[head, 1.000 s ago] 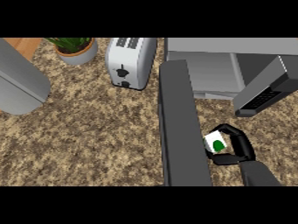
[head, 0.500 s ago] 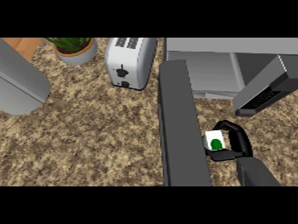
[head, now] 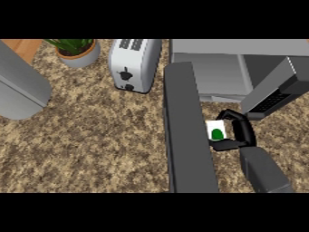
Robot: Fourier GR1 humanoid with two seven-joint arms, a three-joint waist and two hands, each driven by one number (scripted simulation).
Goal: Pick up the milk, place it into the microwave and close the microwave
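The milk [head: 216,129] is a small white carton with a green mark. It is held above the counter, and my right hand [head: 242,132] is shut on it, fingers curled round its right side and thumb beneath. It hangs just right of the microwave's dark grey open door [head: 187,131], which sticks out toward me. The microwave [head: 230,50] stands at the back right, its light grey cavity [head: 217,81] open a short way beyond the carton. My left hand does not show.
A white toaster [head: 135,63] stands left of the microwave, with a potted plant [head: 76,52] further left. A large light grey rounded shape [head: 9,84] fills the left edge. The microwave's dark right panel [head: 284,86] slants just beyond my hand. Speckled counter [head: 96,136] spreads left of the door.
My right hand has carried the milk a little further from me and slightly left, closer to the microwave's opening. The door has not moved.
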